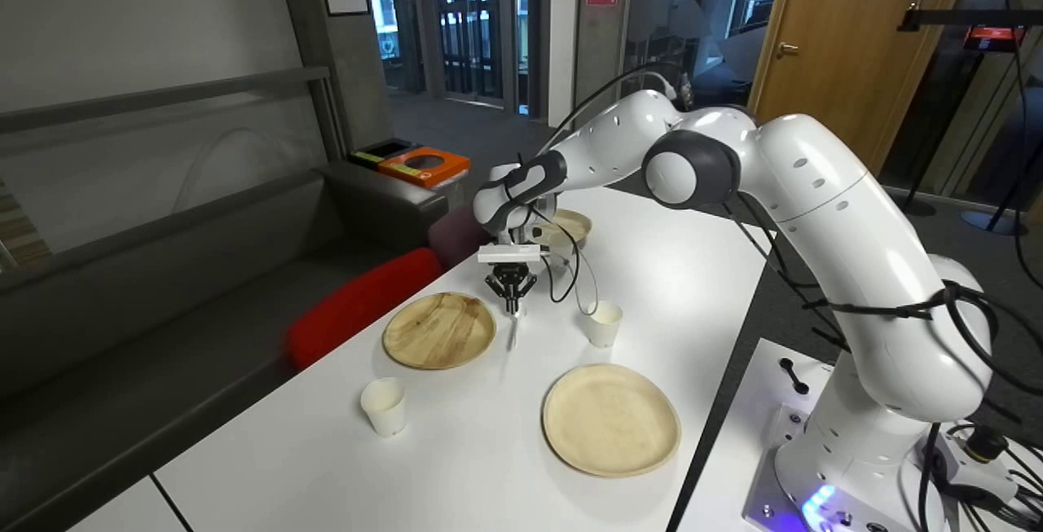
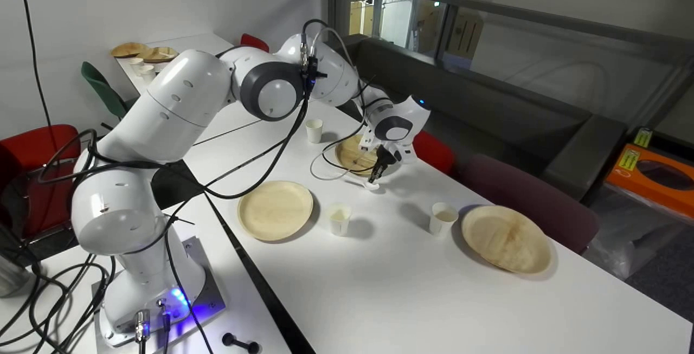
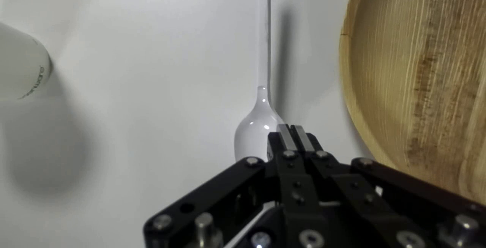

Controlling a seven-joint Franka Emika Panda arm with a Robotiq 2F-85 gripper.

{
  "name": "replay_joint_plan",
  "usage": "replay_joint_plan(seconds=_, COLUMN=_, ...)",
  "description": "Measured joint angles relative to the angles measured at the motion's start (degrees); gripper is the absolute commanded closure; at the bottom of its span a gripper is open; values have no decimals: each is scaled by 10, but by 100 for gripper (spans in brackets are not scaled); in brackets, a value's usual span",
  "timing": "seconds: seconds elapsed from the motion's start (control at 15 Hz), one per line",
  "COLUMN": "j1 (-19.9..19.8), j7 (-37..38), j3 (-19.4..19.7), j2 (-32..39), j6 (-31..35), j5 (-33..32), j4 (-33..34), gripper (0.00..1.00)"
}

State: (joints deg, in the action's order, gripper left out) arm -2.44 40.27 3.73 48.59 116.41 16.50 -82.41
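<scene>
My gripper [image 3: 292, 126] is shut, its fingertips meeting at the right edge of the bowl of a white spoon [image 3: 252, 138]. The bowl's edge runs into the narrow slit between the tips; the left finger hides the exact contact. The spoon's handle stretches away to the top of the wrist view, its shadow lying apart from it. A wooden plate [image 3: 398, 88] lies close on the right there, and a white cup [image 3: 22, 65] stands at the left. In both exterior views the gripper [image 1: 512, 308] [image 2: 372, 180] is low over the table beside this plate [image 1: 440, 331] [image 2: 352, 152].
A pale plate [image 1: 611, 420] lies nearer the robot base, and another white cup [image 1: 385, 406] stands beyond the wooden plate. In an exterior view one more cup [image 2: 443, 219] stands by a third plate [image 2: 507, 239]. Chairs and a sofa [image 1: 204, 287] line the table's far edge.
</scene>
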Motion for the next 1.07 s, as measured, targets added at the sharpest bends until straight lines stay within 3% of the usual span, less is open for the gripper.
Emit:
replay_joint_plan(seconds=0.8, j1=4, j7=48, j3=36, j2=15, j6=35, j5=-18, j4=6, gripper=99)
replay_joint_plan(seconds=1.0, j1=4, j7=55, j3=36, j2=21, j6=37, j5=-25, j4=10, gripper=81)
replay_joint_plan(seconds=1.07, j1=4, j7=56, j3=36, j2=21, j6=37, j5=-26, j4=11, gripper=69)
